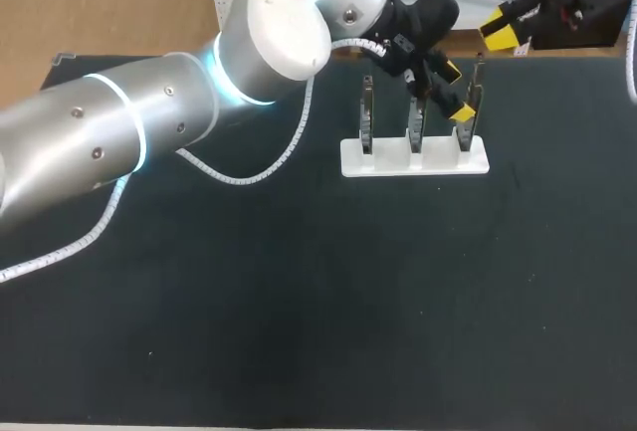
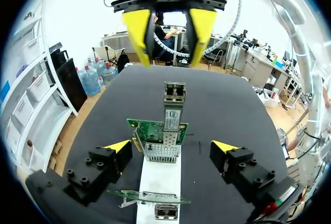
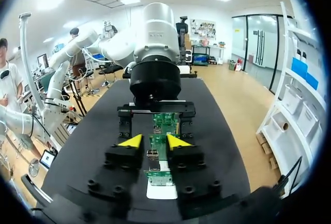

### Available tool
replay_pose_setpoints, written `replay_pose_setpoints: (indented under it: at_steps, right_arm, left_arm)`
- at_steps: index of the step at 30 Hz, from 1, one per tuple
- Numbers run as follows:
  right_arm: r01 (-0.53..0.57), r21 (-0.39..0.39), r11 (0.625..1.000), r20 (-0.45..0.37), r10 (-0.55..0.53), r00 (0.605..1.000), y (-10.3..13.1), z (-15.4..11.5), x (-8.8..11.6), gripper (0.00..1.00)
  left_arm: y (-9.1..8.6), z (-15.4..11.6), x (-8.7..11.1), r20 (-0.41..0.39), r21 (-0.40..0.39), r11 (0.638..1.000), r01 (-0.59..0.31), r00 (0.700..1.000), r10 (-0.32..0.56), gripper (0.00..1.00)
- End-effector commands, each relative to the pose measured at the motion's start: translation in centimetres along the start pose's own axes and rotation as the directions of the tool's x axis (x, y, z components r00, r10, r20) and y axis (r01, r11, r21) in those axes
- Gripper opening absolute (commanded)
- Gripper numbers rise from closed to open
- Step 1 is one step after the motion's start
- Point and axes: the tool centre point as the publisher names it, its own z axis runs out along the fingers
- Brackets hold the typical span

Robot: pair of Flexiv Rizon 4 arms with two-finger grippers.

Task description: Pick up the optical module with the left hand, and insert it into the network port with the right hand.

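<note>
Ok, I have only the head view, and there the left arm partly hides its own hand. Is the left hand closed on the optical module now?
Observer: No. The left wrist view shows the left hand open, with one finger on each side of the green board that carries the optical module. It is not gripping the module.
Operator: And the right hand, is it open too?
Observer: Yes. In the left wrist view the right hand is ahead, beyond the module. Its yellow tips are apart and nothing is between them.
</note>
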Motion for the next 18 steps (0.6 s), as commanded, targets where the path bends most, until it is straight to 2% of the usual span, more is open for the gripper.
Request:
replay_pose_setpoints:
  at_steps: [1,18]
  right_arm:
    - [-0.002,-0.018,1.0,0.002,0.002,1.0,-0.7,0.12,0.19,0.0]
    - [-0.013,-0.049,0.999,-0.008,0.013,1.0,-0.35,0.73,0.72,0.0]
  left_arm:
    - [0.36,0.11,-0.21,-0.007,0.006,1.0,0.002,1.0,-0.001,1.0]
    - [0.36,0.11,-0.21,-0.007,0.006,1.0,0.002,1.0,-0.001,1.0]
